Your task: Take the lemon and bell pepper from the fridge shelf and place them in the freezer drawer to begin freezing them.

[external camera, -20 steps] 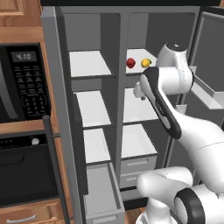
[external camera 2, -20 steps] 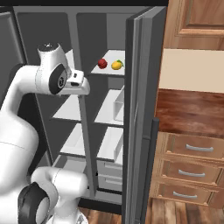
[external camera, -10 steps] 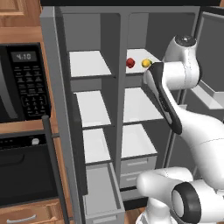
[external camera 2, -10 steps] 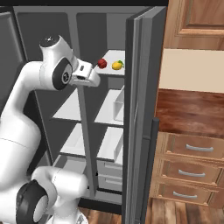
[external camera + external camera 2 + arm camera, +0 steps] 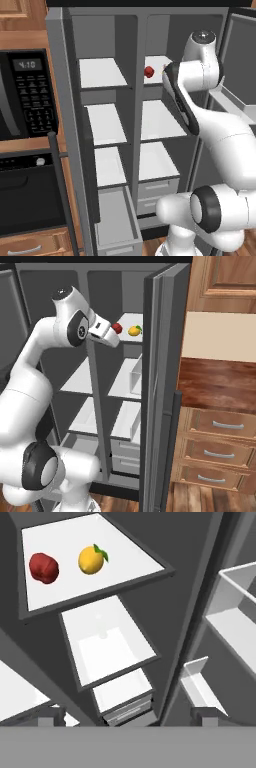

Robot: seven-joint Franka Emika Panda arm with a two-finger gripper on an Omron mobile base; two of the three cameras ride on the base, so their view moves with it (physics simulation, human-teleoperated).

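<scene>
The red bell pepper point(image 5: 44, 567) and the yellow lemon point(image 5: 91, 560) lie side by side on the white fridge shelf point(image 5: 131, 561), the lemon to the pepper's right. My gripper point(image 5: 129, 717) is open and holds nothing; it hangs in front of the shelf, short of both fruits. From the right base view, the gripper point(image 5: 114, 340) is just left of the bell pepper point(image 5: 117, 328), with the lemon point(image 5: 134, 331) beyond it. In the left base view my arm covers the lemon, and the bell pepper point(image 5: 149, 71) shows. The freezer drawer point(image 5: 117, 220) stands pulled out at the bottom left.
Lower white shelves point(image 5: 160, 120) and two wider grey drawers point(image 5: 157, 189) fill the column under the fruits. The open fridge door point(image 5: 160, 386) stands close on the right, with wooden drawers point(image 5: 220, 451) past it. A black microwave point(image 5: 25, 95) and oven point(image 5: 30, 195) are on the left.
My arm has risen and reached forward toward the top shelf, bringing the open gripper close to the bell pepper. The fruits have not moved.
</scene>
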